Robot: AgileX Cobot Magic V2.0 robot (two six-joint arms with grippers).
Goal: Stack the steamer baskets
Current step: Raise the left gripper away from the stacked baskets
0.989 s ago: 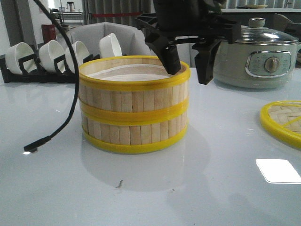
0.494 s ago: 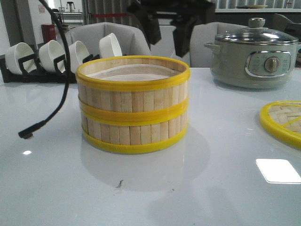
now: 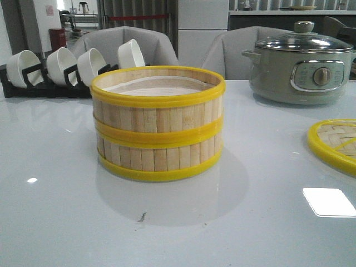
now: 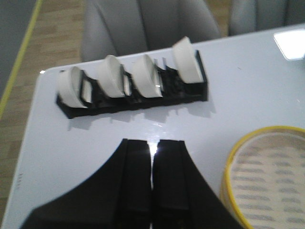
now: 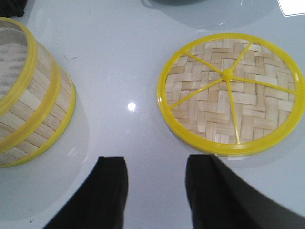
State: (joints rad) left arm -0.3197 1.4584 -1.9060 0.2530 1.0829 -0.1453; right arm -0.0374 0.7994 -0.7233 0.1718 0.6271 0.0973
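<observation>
Two steamer baskets stand stacked in the middle of the table, the upper basket (image 3: 157, 103) resting squarely on the lower basket (image 3: 157, 156). Both are rings of pale slats with yellow bands. The stack also shows in the right wrist view (image 5: 28, 95), and its whitish liner (image 4: 271, 181) in the left wrist view. My left gripper (image 4: 152, 145) is shut and empty, held above the table beside the stack. My right gripper (image 5: 155, 164) is open and empty, over bare table between the stack and the lid. Neither gripper appears in the front view.
A flat woven lid (image 5: 231, 90) with a yellow rim lies to the right of the stack (image 3: 336, 142). A grey electric pot (image 3: 303, 61) stands at the back right. A black rack of white bowls (image 3: 61, 69) runs along the back left (image 4: 133, 81).
The gripper that was at the top basket's rim has lifted up and out of the front view, along with the dangling black cable. The stack has stayed put.
</observation>
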